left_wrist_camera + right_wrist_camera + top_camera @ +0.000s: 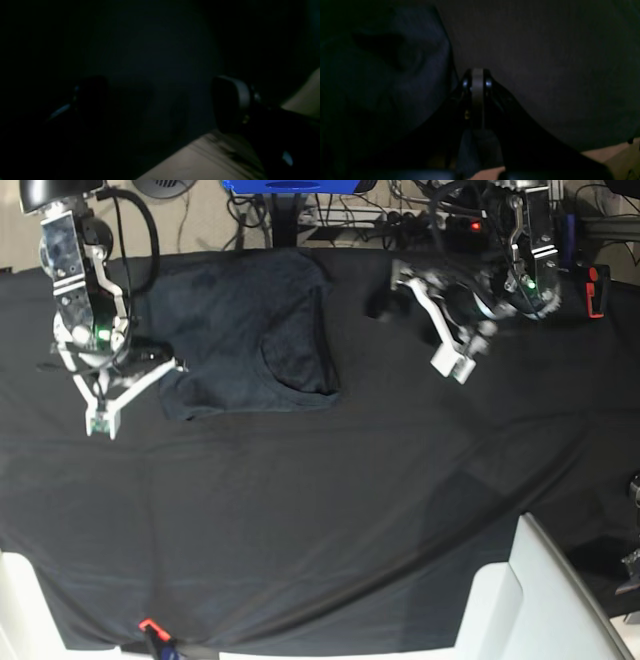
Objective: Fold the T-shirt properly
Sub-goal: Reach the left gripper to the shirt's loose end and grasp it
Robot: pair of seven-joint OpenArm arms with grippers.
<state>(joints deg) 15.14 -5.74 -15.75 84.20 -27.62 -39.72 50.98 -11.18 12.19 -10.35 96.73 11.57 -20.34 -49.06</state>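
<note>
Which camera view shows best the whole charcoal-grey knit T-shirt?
The base view: the charcoal-grey knit T-shirt lies folded there on the black table cloth, mostly visible. The right wrist view shows only a dim, wrinkled part. The left wrist view is too dark to tell.

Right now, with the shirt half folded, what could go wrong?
1. The T-shirt lies bunched, its lower edge uneven; another fold could lock in wrinkles.
2. It lies at the table's far edge, so a pull that way might drag it off.
3. Grey shirt on black table cloth gives poor contrast, and both wrist views are dark: the open left gripper may miss the hem.
</note>
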